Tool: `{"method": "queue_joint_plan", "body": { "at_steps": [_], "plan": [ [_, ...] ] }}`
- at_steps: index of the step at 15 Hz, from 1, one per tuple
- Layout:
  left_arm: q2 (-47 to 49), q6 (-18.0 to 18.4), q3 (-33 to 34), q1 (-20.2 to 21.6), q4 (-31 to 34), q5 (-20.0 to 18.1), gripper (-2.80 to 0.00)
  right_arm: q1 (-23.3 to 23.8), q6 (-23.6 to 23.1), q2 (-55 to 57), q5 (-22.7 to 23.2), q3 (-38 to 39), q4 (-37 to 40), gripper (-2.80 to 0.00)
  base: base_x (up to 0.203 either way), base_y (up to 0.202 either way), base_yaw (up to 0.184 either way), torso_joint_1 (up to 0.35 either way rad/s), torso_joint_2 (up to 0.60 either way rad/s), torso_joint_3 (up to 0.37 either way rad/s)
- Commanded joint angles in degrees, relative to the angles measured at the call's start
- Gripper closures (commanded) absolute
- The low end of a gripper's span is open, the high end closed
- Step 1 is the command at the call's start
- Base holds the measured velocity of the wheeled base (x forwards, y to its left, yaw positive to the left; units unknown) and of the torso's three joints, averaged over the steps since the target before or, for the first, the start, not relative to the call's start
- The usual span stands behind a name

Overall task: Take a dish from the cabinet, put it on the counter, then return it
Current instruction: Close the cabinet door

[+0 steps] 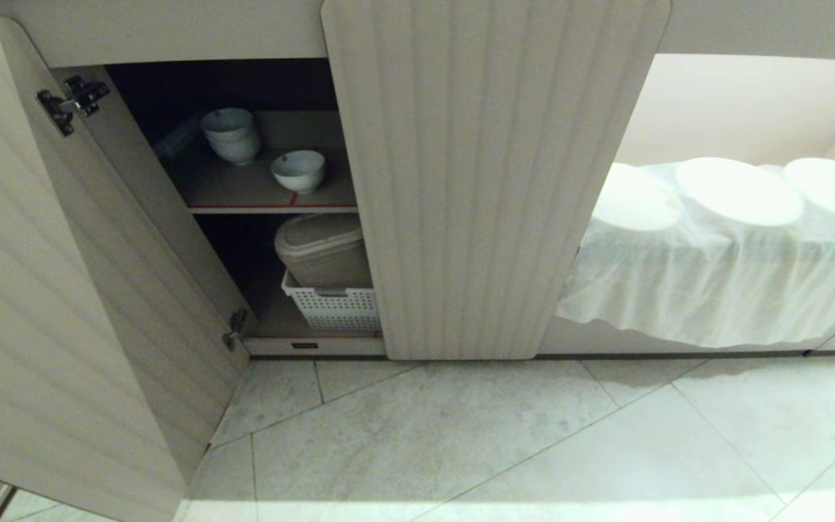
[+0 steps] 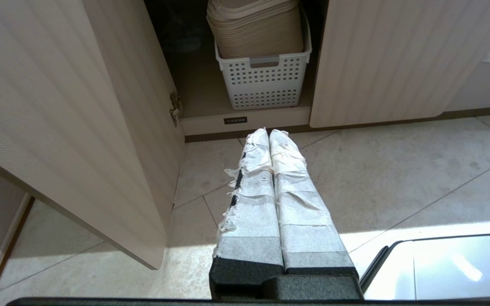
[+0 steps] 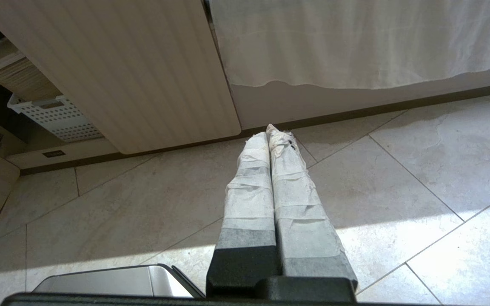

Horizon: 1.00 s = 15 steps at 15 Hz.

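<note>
Both my grippers, left gripper (image 2: 269,132) and right gripper (image 3: 272,129), hang low over the floor (image 1: 504,435), fingers pressed together and holding nothing. To start well I judge one pair must spread, rise well above and ahead of where it hangs, and close on the dish (image 1: 298,170), sparing the stacked bowls (image 1: 230,135) beside it. Only my head view shows that shelf (image 1: 243,190) inside the cabinet (image 1: 493,181); my wrist views show just the basket (image 2: 264,78) beyond my fingertips
</note>
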State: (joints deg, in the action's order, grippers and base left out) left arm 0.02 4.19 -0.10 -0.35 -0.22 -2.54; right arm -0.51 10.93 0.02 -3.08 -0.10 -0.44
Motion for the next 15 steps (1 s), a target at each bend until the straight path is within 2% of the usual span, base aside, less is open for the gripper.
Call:
{"method": "queue_joint_plan", "body": {
  "at_steps": [1, 11, 15],
  "plan": [
    [-0.02, 0.02, 0.01, 0.00, -0.04, -0.01, 0.00, -0.02, 0.05, -0.02, -0.08, 0.01, 0.00, 0.00, 0.000, 0.000, 0.000, 0.000, 0.00, 0.000],
    [-0.02, 0.02, 0.01, 0.00, 0.04, 0.01, 0.00, -0.02, 0.05, -0.02, -0.02, 0.01, 0.00, 0.00, 0.000, 0.000, 0.000, 0.000, 0.00, 0.000],
    [0.06, 0.02, 0.01, 0.00, 0.04, -0.01, 0.00, -0.02, 0.05, -0.02, 0.01, 0.01, -0.09, 0.00, 0.003, 0.149, -0.001, 0.003, 0.00, 0.003]
  ]
}}
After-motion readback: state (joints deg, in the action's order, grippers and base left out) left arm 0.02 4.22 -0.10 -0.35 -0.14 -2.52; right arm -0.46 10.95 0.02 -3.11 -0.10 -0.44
